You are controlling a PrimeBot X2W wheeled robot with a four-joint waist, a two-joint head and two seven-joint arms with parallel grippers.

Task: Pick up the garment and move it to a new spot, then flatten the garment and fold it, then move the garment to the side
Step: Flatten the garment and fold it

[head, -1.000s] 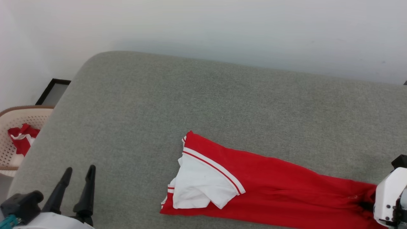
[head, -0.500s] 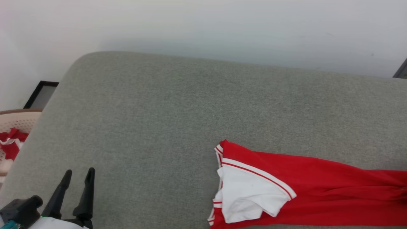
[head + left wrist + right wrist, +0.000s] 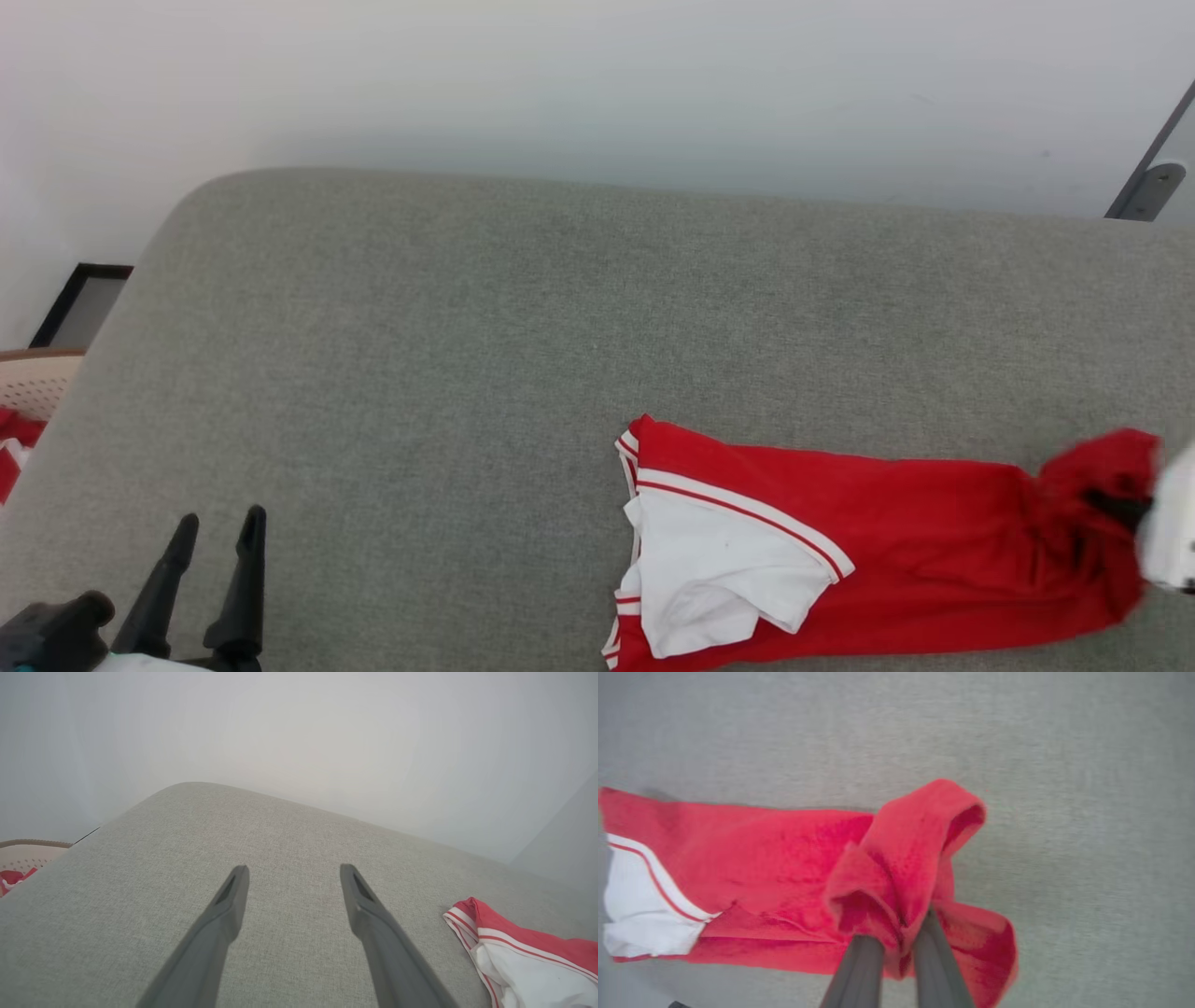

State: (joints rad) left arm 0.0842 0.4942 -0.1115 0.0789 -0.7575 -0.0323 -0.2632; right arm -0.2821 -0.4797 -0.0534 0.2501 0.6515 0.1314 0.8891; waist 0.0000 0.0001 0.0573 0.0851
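The garment (image 3: 896, 551), a red T-shirt with a white sleeve and striped trim, lies stretched in a long strip across the grey cushion (image 3: 523, 355) at the lower right. My right gripper (image 3: 1116, 509) is shut on the garment's right end, which bunches up around the fingers (image 3: 924, 947). In the right wrist view the garment (image 3: 775, 872) trails away to the left, with a raised fold above the gripper (image 3: 901, 931). My left gripper (image 3: 213, 525) stands open over bare cushion at the lower left, well apart from the garment (image 3: 528, 961); its fingers (image 3: 229, 910) hold nothing.
A pale perforated basket (image 3: 33, 378) with red-and-white cloth (image 3: 11, 453) in it stands off the cushion's left edge. A dark frame (image 3: 79, 303) leans at the white wall behind. A grey metal fitting (image 3: 1144, 187) shows at the far right.
The head camera has turned rightward. My right gripper has lifted the garment's right end and drawn it along, so that end now bunches up; the left gripper stays open.
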